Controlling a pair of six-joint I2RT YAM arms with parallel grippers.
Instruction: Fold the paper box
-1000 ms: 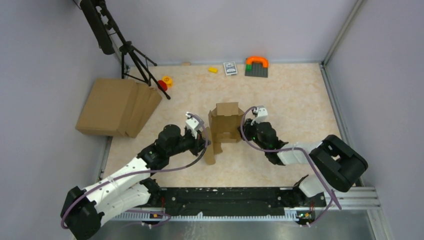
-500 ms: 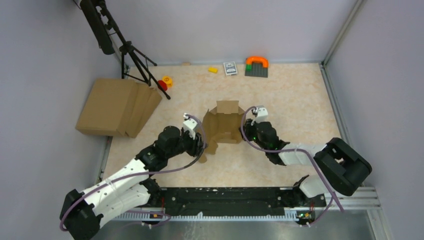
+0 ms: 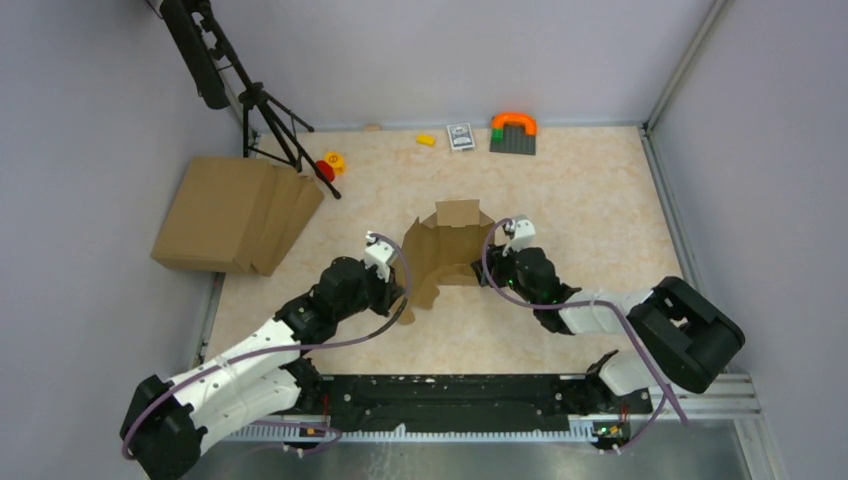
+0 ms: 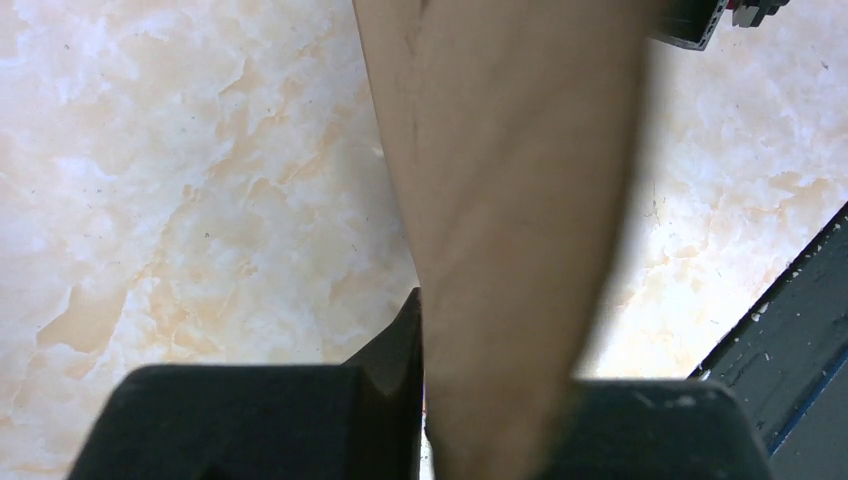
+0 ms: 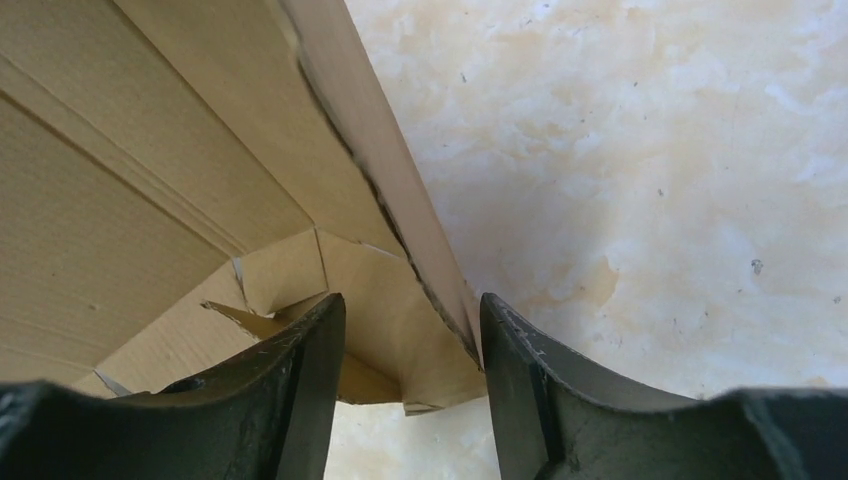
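Paper box [image 3: 445, 250] sits half-formed on the counter [image 3: 600, 210] between the two claws. The left claw [image 3: 403, 292] is clamped tight on a long flap that runs straight out ahead of its fingers. The right claw [image 5: 412, 320] stands parted, a box wall's edge passing between its fingers [image 5: 300, 370], close against the right-hand one.

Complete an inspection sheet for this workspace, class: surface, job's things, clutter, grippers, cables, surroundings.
Surface: beige marbled table.
Job's things: paper box, partly folded, walls raised, mid-table.
Clutter: flat cardboard pile at left; red and yellow toys, yellow block, card pack, orange-and-grey bricks near far edge.
Grippers: left gripper shut on a box flap; right gripper open, straddling its right wall.
Cables: purple cable along each arm.
Surroundings: grey walls; black tripod far left.
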